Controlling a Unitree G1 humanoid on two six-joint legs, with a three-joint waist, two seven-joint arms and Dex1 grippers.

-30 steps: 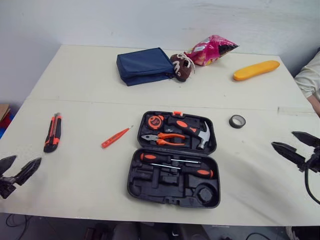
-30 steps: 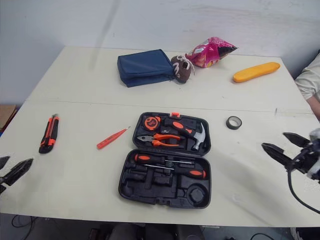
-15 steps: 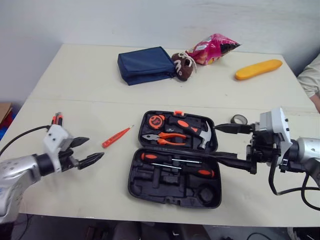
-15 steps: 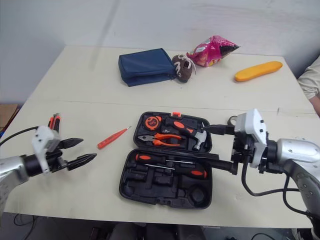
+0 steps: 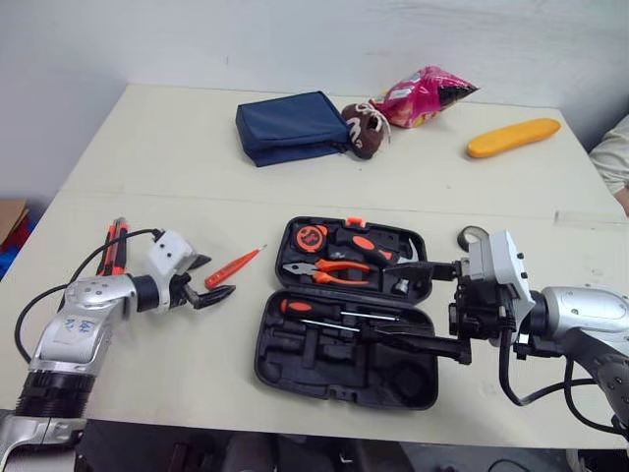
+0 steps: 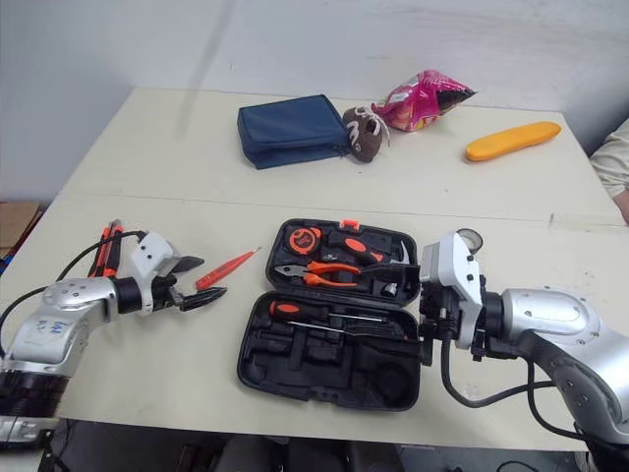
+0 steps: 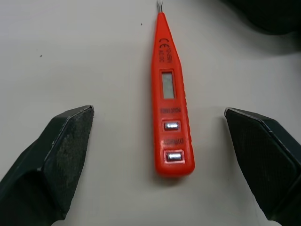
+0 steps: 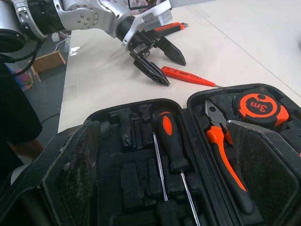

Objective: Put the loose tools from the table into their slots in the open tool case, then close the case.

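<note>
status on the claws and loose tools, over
Left claw open, straddling the tester pen on the table, not gripping. Right claw open over the open tool case. Utility knife and tape roll loose on table. Nothing between claw and pen.

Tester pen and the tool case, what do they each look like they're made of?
Tester pen: looks like smooth moulded red-orange plastic, slightly glossy, with a small grey display window, two shiny metal-looking contacts and a thin metal tip. Tool case: probably matte black moulded plastic, judging by its shaped tool recesses and dull surface.
</note>
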